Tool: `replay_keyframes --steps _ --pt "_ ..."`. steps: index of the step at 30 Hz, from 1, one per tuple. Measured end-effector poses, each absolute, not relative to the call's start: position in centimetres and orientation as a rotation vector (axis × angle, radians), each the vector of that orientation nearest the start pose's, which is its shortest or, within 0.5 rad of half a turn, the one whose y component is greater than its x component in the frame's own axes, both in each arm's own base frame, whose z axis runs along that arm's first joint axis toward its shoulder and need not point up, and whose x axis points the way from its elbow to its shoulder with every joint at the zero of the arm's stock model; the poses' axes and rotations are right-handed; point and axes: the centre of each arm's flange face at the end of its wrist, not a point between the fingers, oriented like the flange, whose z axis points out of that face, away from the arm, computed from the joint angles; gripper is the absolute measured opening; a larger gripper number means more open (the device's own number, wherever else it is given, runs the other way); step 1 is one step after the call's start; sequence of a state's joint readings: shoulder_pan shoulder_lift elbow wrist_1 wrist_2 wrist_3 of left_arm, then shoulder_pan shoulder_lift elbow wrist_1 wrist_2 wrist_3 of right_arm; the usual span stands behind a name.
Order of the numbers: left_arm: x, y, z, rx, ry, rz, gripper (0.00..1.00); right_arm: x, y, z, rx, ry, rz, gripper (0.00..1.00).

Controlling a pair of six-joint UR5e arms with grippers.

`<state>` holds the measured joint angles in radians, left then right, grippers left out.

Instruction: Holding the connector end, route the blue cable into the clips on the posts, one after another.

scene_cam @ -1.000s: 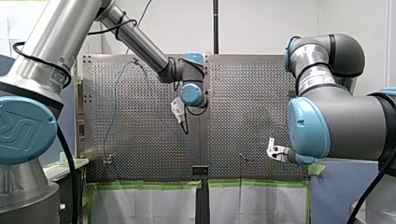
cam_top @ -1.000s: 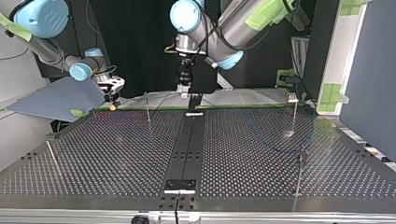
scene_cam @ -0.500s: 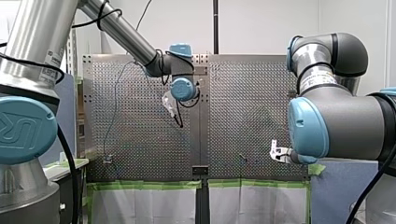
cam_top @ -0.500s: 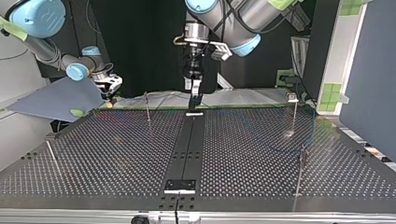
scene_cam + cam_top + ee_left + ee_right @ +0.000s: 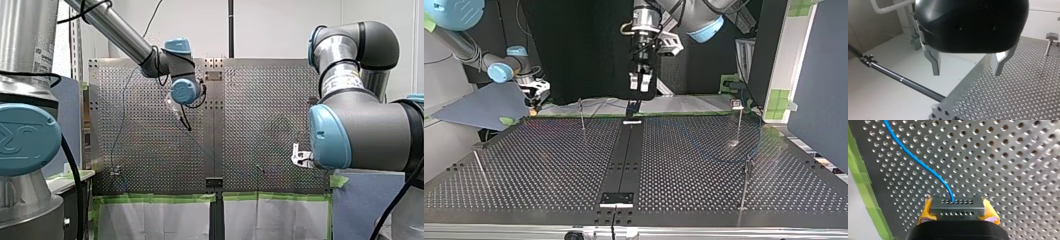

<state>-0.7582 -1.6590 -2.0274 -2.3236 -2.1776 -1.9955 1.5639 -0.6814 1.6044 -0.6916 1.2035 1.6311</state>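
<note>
Right now my right gripper (image 5: 958, 213) is closed across the black connector (image 5: 957, 206), yellow pads (image 5: 991, 214) on both ends, and the blue cable (image 5: 920, 162) leaves its front face, running ahead of the gripper over the perforated table (image 5: 1010, 170). In the top view that gripper sits upper left, the nearest post (image 5: 581, 114) just to its right, so I judge it better placed than my left gripper (image 5: 640, 81), hanging wide open and empty at upper middle above the centre strip (image 5: 624, 150).
</note>
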Motion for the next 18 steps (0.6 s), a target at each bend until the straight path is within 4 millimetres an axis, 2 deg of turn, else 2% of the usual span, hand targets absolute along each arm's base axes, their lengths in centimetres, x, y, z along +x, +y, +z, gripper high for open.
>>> replay_keyframes --steps 6,18 --pt "28.1 -37.1 30.9 -0.318 1.299 -0.630 1.00 16.1 -63.0 2.2 1.563 -1.280 1.404 0.00" --pt "25.8 -35.2 26.9 -0.291 1.324 -0.635 1.00 17.3 -63.6 9.3 1.494 -1.167 1.449 0.00"
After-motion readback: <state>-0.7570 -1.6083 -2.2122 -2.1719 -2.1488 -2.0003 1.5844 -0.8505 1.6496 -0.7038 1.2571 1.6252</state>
